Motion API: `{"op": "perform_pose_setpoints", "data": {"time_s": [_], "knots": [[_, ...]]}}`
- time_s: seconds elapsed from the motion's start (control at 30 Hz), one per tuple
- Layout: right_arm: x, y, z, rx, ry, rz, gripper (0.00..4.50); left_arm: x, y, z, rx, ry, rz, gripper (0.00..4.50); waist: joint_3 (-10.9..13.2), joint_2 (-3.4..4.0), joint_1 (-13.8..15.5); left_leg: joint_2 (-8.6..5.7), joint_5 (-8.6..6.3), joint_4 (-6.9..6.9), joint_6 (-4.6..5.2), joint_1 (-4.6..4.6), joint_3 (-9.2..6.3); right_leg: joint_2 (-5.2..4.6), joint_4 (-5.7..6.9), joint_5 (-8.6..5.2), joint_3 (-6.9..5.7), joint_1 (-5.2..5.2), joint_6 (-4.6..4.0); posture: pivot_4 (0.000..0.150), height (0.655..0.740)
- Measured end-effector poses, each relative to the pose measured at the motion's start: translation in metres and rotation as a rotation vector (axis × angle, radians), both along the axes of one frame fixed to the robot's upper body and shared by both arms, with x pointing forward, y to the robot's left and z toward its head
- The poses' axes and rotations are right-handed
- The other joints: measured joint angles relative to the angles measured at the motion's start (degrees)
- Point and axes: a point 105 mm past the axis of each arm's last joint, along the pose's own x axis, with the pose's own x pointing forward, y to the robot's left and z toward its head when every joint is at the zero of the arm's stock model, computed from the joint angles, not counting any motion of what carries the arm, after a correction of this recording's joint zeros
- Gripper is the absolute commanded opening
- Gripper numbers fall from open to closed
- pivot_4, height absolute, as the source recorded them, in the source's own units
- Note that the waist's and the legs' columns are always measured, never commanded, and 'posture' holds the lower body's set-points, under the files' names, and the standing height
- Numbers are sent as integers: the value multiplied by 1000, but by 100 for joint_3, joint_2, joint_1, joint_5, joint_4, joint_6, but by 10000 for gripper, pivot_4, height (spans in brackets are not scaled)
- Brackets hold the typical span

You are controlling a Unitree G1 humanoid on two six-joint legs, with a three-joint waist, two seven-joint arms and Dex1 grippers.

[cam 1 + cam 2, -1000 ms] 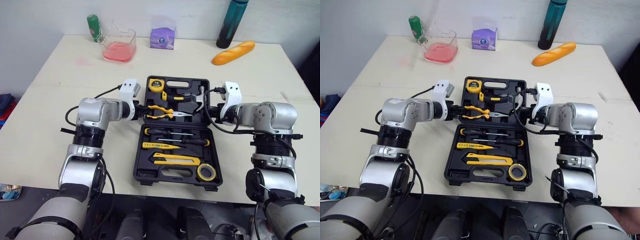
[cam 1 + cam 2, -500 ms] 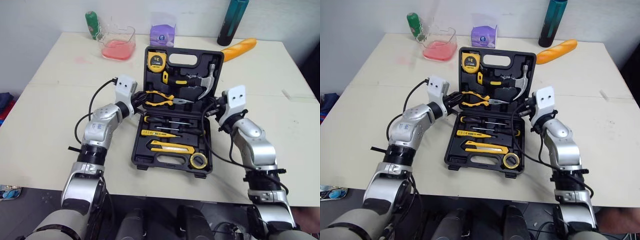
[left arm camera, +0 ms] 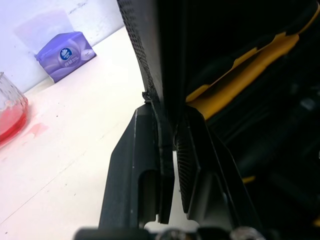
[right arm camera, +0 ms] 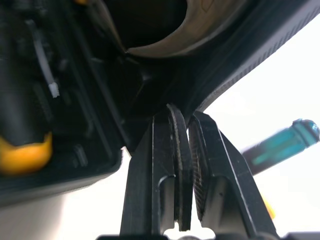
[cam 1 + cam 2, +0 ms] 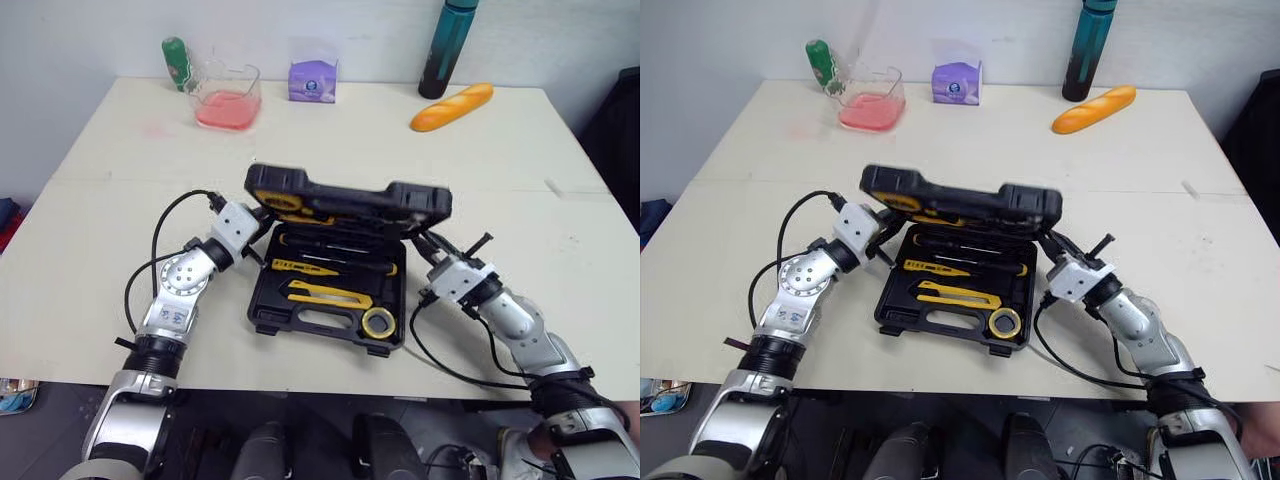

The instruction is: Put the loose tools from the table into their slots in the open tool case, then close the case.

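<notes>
The black tool case base (image 5: 320, 322) lies on the table, holding screwdrivers (image 5: 330, 245), a yellow utility knife (image 5: 330, 296) and a yellow tape roll (image 5: 377, 322). Its lid (image 5: 350, 198) hangs tilted forward, half lowered over the base, and partly hides the tools stored inside it. My left gripper (image 5: 262, 238) is shut on the lid's left edge; the left wrist view shows the thin rim pinched between the fingers (image 3: 147, 150). My right gripper (image 5: 432, 250) is shut at the lid's right edge, its fingertips (image 4: 175, 130) on the rim.
Along the table's back stand a green bottle (image 5: 175, 58), a clear container of pink liquid (image 5: 224, 98), a purple tissue box (image 5: 313, 80) and a teal bottle (image 5: 445, 50). A bread roll (image 5: 452, 107) lies at the back right.
The lid has swung from lying flat open, through upright, to tilted forward over the base. Both grippers rose and forward with its side edges. The camera has also shifted.
</notes>
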Motion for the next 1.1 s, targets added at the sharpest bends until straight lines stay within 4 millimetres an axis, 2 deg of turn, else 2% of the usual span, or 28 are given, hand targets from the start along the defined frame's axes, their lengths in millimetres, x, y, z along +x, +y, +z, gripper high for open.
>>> {"op": "perform_pose_setpoints", "data": {"time_s": [0.03,0.1,0.2,0.3,0.33,0.43,0.5,0.53,0.6,0.77,0.83,0.87,0.9,1.03,1.1], "knots": [[-1,-1,-2,-18,-1,5,0,-2,0,-1,6,1,-6,37,-1,-1,6,0,0,-6,0,9,1,0,-1,0,2,6,0,1500,7400],[-2,-2,-4,-35,17,17,0,-6,2,-3,4,8,-17,9380,-7,-10,7,4,-1,-6,-1,15,2,2,-2,0,2,10,0,1500,7400],[-6,-7,-12,-39,112,43,12549,-11,17,-12,29,58,0,22575,-9,-13,20,4,-2,-6,0,20,-6,1,-8,0,-2,23,-1,1500,7400],[-16,-21,-39,-63,290,21,27718,-24,46,-25,52,148,43,36752,-7,-13,21,5,-8,-5,7,18,-11,-4,-14,0,-6,25,-1,1500,7400],[-17,-23,-36,-32,304,18,33065,-29,56,-27,53,179,62,37453,-7,-11,16,5,-9,-2,9,15,-10,-4,-13,0,-4,23,-1,1500,7400],[-23,-27,-34,-25,384,32,33065,-44,62,-25,60,214,32,37453,-7,-11,22,8,-19,5,7,23,-28,-8,-18,-1,-15,43,-3,1500,7400],[-30,-40,-38,37,476,10,33065,-57,81,-27,59,267,56,37453,-4,-6,26,20,-30,4,2,30,-34,-16,-32,-4,-17,56,-8,1500,7400],[-33,-53,-38,78,538,-24,33065,-62,96,-25,42,290,92,37453,-2,-3,41,21,-31,5,3,29,-39,-22,-37,-4,-24,60,-8,1500,7400],[-34,-68,-36,122,590,-75,33065,-63,106,-16,14,281,122,37453,-1,-2,88,18,-33,13,6,32,-46,-36,-40,-3,-33,71,-8,1500,7400],[-45,-60,-35,139,689,-9,33065,-67,92,-3,-25,277,56,37453,0,1,162,13,-40,7,4,35,-46,-43,-41,-3,-34,72,-8,1500,7400],[-50,-57,-36,167,750,18,28063,-69,87,-2,-40,294,32,37453,0,1,169,12,-40,8,6,32,-45,-39,-44,-3,-36,73,-8,1500,7400],[-52,-54,-35,185,774,34,24660,-69,86,-2,-45,303,26,33424,0,1,172,9,-40,9,7,32,-44,-31,-44,-3,-36,73,-8,1500,7400],[-53,-52,-34,190,791,47,21152,-69,83,-3,-51,313,16,31879,0,1,172,8,-40,10,8,32,-43,-16,-43,-3,-35,73,-8,1500,7400],[-53,-47,-32,194,813,65,25,-66,69,0,-57,336,-45,14127,0,1,173,9,-40,12,8,33,-43,-7,-42,-3,-34,73,-7,1500,7400],[-51,-44,-30,202,819,69,0,-62,61,4,-57,336,-77,4904,0,1,173,10,-40,11,7,33,-43,-4,-43,-3,-34,73,-7,1500,7400]]}}
